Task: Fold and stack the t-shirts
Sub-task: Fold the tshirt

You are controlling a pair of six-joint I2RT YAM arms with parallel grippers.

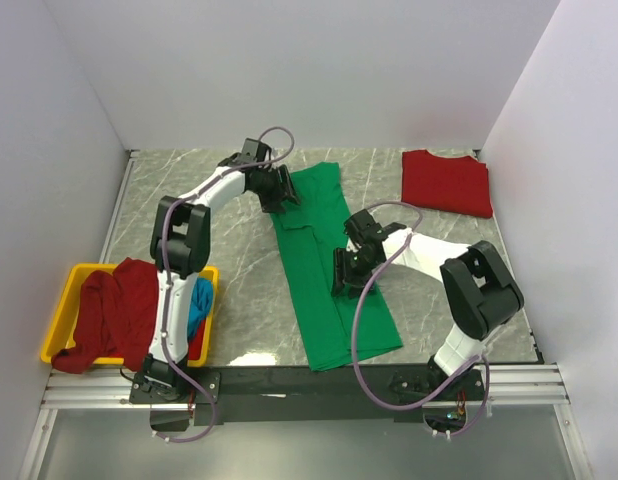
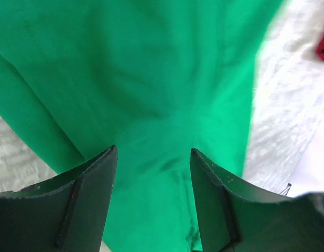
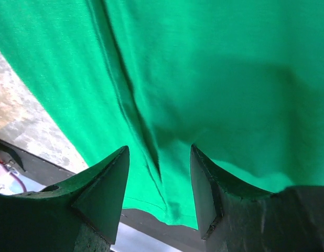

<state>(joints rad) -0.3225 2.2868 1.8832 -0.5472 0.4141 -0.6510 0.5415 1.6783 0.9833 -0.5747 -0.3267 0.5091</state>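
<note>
Green t-shirt (image 1: 324, 260) laid as long folded strip mid table (image 1: 239, 260), near end close to front edge. Left claw (image 1: 287, 188) held spread at far left edge, right claw (image 1: 341, 272) spread mid-strip; bare table seen both sides.

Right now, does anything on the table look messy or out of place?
Yes. The dark red shirt spills over the yellow bin's near left corner, and the green shirt lies as a long narrow strip, slanted across the table.
</note>
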